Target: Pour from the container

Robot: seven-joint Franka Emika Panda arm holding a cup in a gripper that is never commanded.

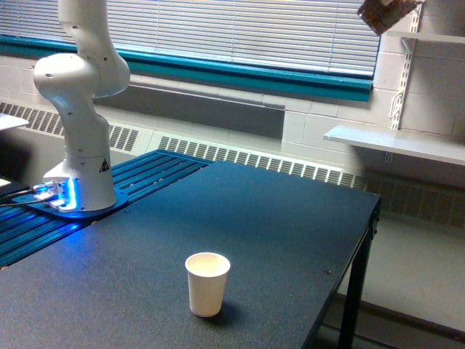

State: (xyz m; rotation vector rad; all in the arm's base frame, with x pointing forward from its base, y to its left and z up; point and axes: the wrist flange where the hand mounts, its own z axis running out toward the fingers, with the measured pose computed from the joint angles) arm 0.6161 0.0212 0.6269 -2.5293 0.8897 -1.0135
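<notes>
No readable text anywhere — only a small triangular warning sign [104, 165] on the robot base [81, 182], left of frame.

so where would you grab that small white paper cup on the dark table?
Grip the small white paper cup mid-wall, coming in level from the side. It stands upright, mouth open, nothing around it on the dark table. Its walls taper downward, and thin paper probably dents, so squeeze lightly below the rolled rim.

Dark speckled table [240, 211], white paper cup [208, 283] standing upright near the front edge, white robot base [81, 182] on a blue-lit plate at the far left, blue slatted panel [156, 171] beside it
</notes>
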